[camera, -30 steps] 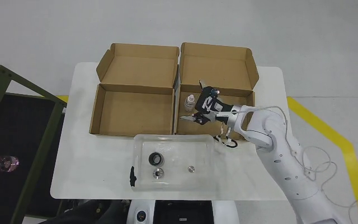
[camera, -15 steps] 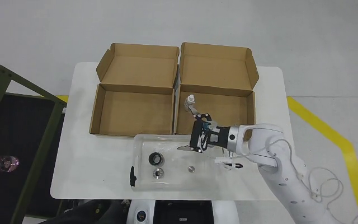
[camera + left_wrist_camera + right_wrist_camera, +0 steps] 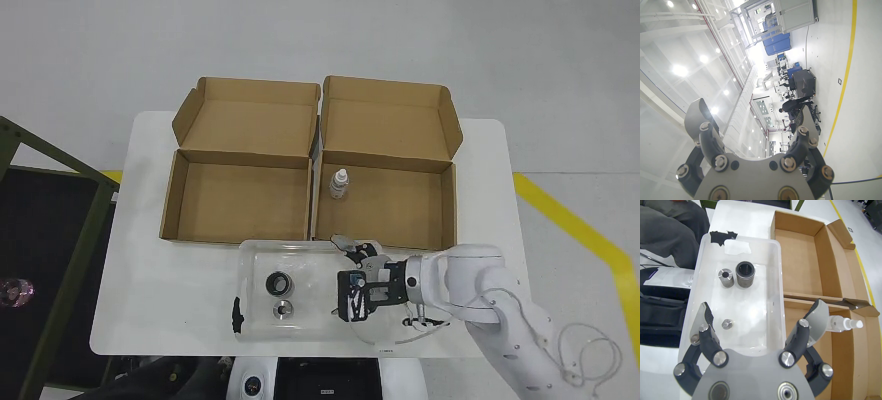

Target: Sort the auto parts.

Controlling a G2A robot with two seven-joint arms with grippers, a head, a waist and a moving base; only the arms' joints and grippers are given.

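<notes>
Right wrist view gives us the right pincer spread wide and empty above the clear tray. One finger hangs high above the tray, in view just beside the small metal stud, and the other hangs out over the wall of the right box. Farther along the tray, the slotted cylinder and the dark bearing sleeve stand on end, nearly touching each other. We judge all three to be steel: hard, dense for their size, not fragile, and smooth enough to slip between metal fingers. The stud is low and round, so we would take it across its curved side, close to the tray floor. The pincer would first need centring over it and narrowing, because a skewed pinch could squirt it sideways across the glossy plastic. The tray looks light and may slide on the white table if a finger presses its wall. A strip of black tape sits on the tray's far rim. The left box holds nothing, and the right box holds a white spray bottle lying near its wall. The left pincer is also wide and empty, and it points up toward the hall ceiling. Around the table we see pale floor with a yellow line.
</notes>
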